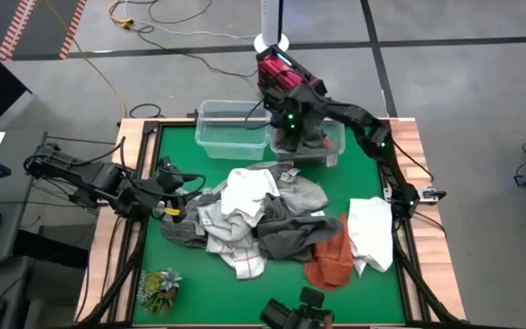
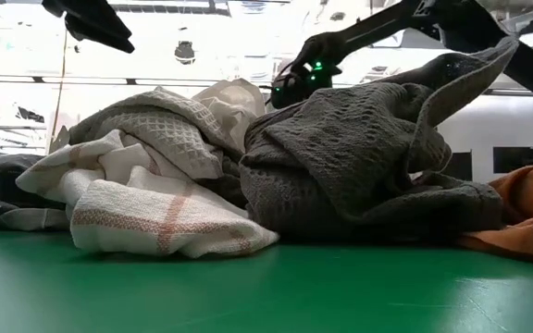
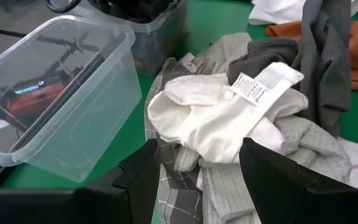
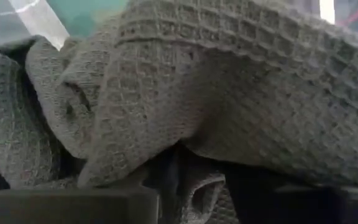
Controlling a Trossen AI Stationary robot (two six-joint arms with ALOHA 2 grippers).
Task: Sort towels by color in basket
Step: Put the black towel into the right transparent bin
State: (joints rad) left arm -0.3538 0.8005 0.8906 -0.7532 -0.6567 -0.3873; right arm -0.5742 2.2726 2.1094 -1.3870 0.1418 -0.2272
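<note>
A heap of towels lies mid-table: a white one (image 1: 249, 192) on top, checked ones (image 1: 190, 224) at its left, dark grey (image 1: 290, 233) in the middle and rust orange (image 1: 331, 260) at the near right. Another white towel (image 1: 370, 233) lies apart at the right. My left gripper (image 1: 179, 196) stands open at the heap's left edge, its fingers (image 3: 142, 180) on either side of the white towel (image 3: 229, 118) and short of it. My right gripper (image 1: 292, 135) is down in the right-hand clear bin (image 1: 331, 146), among dark grey waffle towels (image 4: 185, 93).
A second clear bin (image 1: 231, 128) stands to the left of the first, at the far edge, with nothing in it. A small green plant (image 1: 158, 288) sits at the near left corner. A wooden rim (image 1: 108, 247) runs round the green table. A dark camera mount (image 1: 299, 311) stands at the near edge.
</note>
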